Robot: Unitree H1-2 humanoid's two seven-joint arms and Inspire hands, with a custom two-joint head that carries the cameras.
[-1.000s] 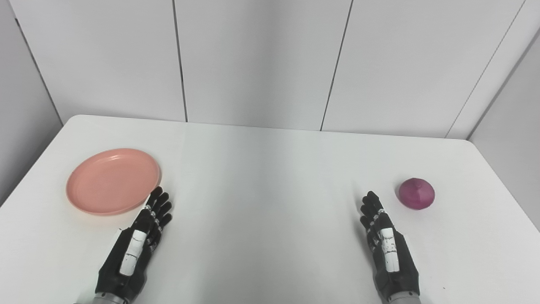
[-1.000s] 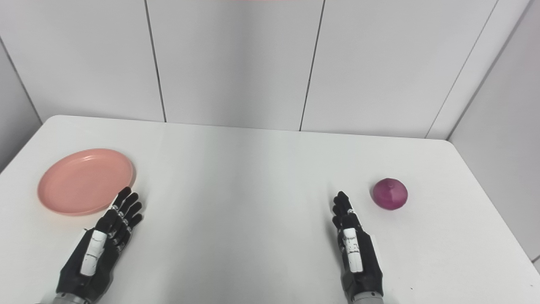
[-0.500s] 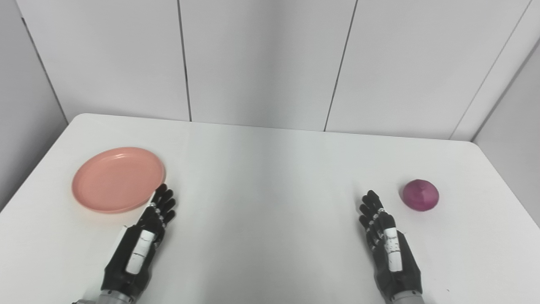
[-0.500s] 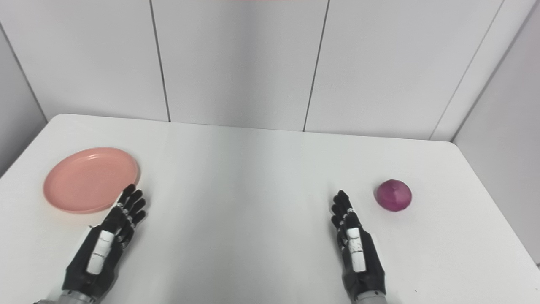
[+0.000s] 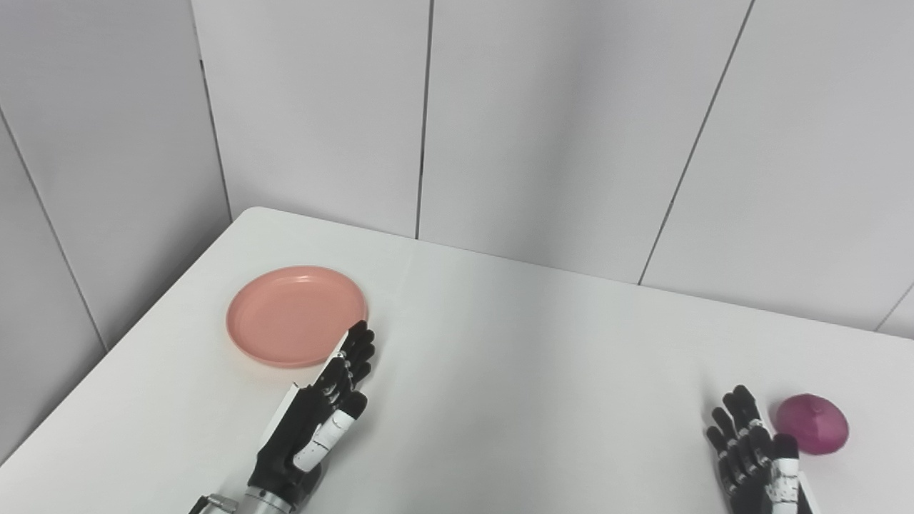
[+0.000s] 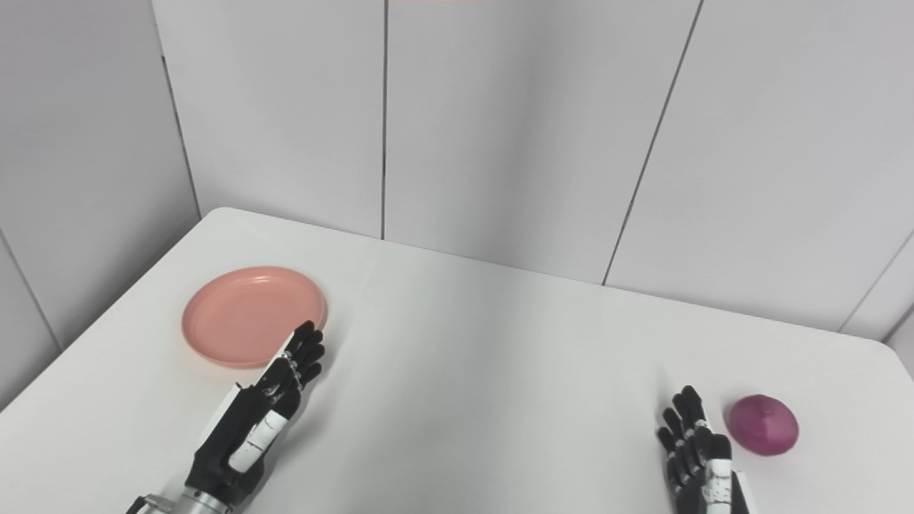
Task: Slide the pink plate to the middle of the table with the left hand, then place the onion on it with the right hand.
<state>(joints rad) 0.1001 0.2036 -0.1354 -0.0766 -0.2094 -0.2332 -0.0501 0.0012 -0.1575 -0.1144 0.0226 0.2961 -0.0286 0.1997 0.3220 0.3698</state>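
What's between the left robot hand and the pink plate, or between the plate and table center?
Nothing visible. The left robot hand has its fingertips at the pink plate near rim, and the white table is bare from there to its middle.

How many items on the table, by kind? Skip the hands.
Pink plate: 1
Purple onion: 1
Total: 2
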